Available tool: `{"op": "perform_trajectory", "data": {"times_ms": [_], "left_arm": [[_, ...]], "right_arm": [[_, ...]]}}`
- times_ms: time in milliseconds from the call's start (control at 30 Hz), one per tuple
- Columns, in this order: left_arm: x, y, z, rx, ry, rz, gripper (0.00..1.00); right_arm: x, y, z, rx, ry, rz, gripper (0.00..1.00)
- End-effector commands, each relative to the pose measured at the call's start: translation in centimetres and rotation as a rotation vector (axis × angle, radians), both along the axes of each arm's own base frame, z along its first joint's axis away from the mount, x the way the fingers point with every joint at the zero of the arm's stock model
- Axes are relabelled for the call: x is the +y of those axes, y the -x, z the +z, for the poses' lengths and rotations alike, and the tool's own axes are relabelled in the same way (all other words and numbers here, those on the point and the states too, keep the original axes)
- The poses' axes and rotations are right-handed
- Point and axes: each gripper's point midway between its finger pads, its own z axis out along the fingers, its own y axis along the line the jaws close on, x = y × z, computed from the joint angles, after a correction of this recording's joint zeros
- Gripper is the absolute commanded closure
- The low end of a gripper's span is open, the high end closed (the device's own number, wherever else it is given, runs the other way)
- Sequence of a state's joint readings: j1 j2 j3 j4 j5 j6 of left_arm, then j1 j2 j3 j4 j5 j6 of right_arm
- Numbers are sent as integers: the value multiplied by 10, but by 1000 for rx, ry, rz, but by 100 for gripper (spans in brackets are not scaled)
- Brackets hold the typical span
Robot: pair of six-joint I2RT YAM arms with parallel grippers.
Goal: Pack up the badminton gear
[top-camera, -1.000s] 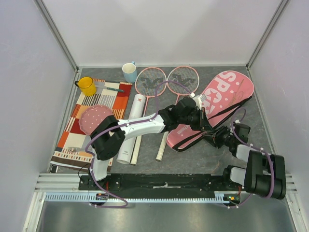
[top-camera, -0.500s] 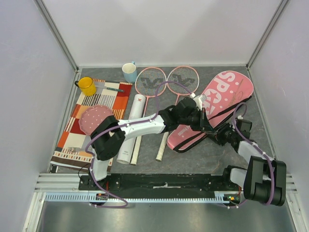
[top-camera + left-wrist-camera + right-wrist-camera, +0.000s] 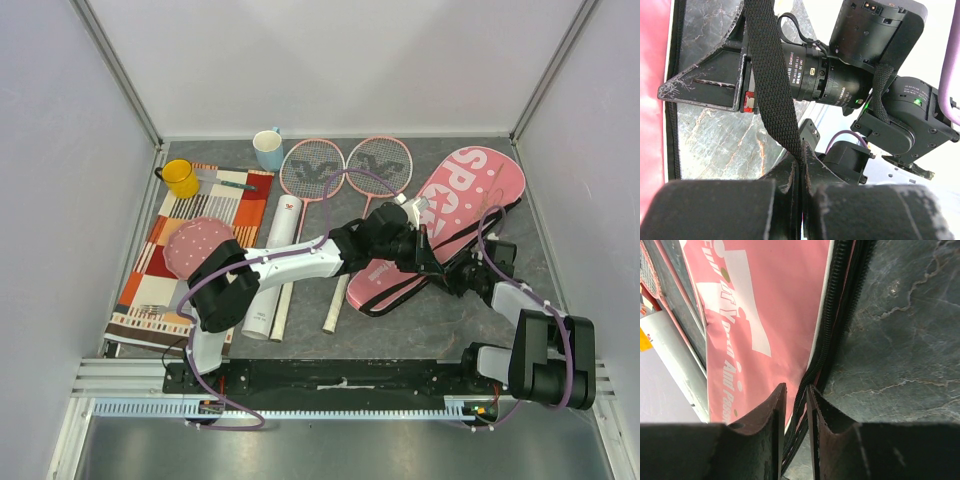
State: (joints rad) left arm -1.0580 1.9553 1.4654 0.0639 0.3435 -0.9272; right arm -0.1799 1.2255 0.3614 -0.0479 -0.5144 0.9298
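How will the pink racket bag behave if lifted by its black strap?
Probably floppy: the pink bag lies flat, so it should sag. Likely light, with both rackets outside it. The woven strap looks unlikely to slip.

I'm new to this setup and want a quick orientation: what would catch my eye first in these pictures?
The big pink racket bag lies slanted on the right. The left gripper is shut on its black strap, while the right gripper straddles its zipper edge. Two pink rackets lie at the back, with a bright striped mat on the left.
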Motion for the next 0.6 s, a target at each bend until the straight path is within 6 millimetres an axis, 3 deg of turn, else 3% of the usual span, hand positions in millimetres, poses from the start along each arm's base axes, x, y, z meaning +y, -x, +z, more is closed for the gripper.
{"op": "perform_trajectory", "data": {"times_ms": [0,167,333,367,433,567], "left_arm": [[-6,7,36,-18,99,-25,98],[-6,8,36,-17,101,-29,98],[-5,9,35,-22,99,-33,98],[-5,8,35,-23,98,-30,98],[-4,9,34,-25,96,-36,98],[0,8,30,-43,82,-47,98]], "right_arm": [[-2,-7,2,-1,36,5,71],[-1,-7,-7,40,55,13,71],[2,-11,-11,49,42,34,81],[2,-13,-10,39,43,35,90],[3,-15,-7,29,41,40,100],[7,-16,3,-19,24,58,100]]}}
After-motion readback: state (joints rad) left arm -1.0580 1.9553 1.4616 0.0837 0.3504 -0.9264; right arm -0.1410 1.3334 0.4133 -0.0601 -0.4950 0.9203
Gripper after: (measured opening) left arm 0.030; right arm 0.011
